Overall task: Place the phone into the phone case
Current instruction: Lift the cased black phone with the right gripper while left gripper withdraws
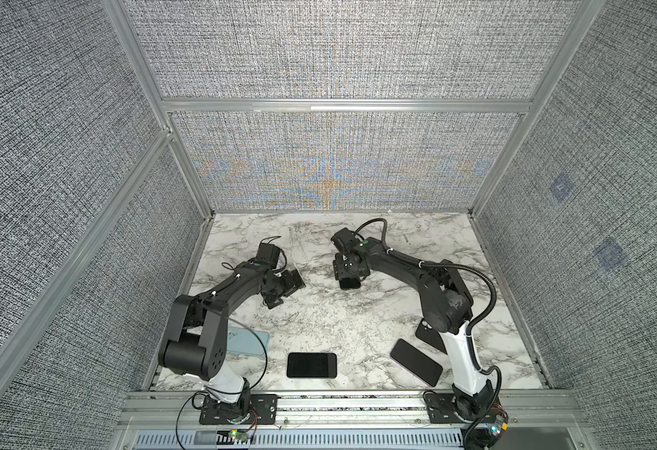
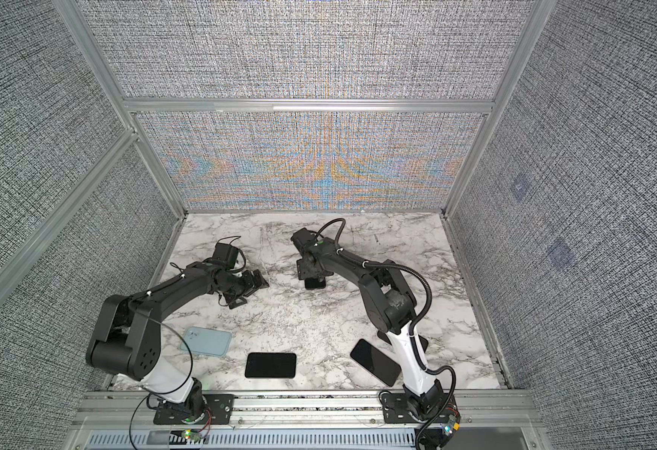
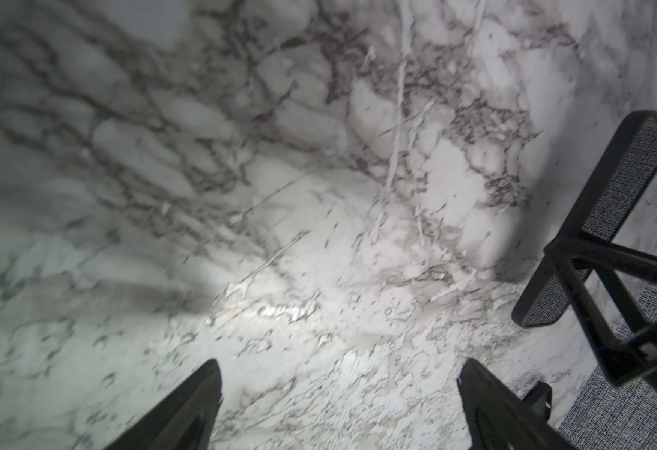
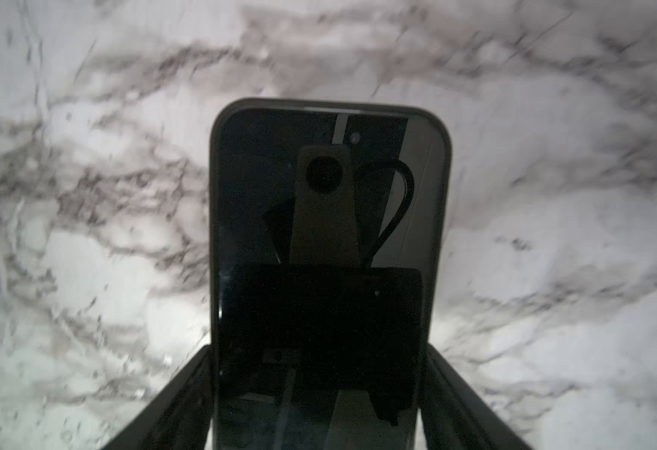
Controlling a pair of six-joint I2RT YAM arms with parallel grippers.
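Our right end effector is clamped on the phone across its long edges, at mid-desk. Our left end effector stands apart, empty. We judge the phone stiff, glossy and slippery, so we grip edges, not glass.

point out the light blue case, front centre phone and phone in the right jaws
light blue case point(image 2: 206, 341): a top view, flat middle
front centre phone point(image 2: 270, 365): a top view, its middle
gripped phone point(image 4: 326, 218): right wrist view, screen
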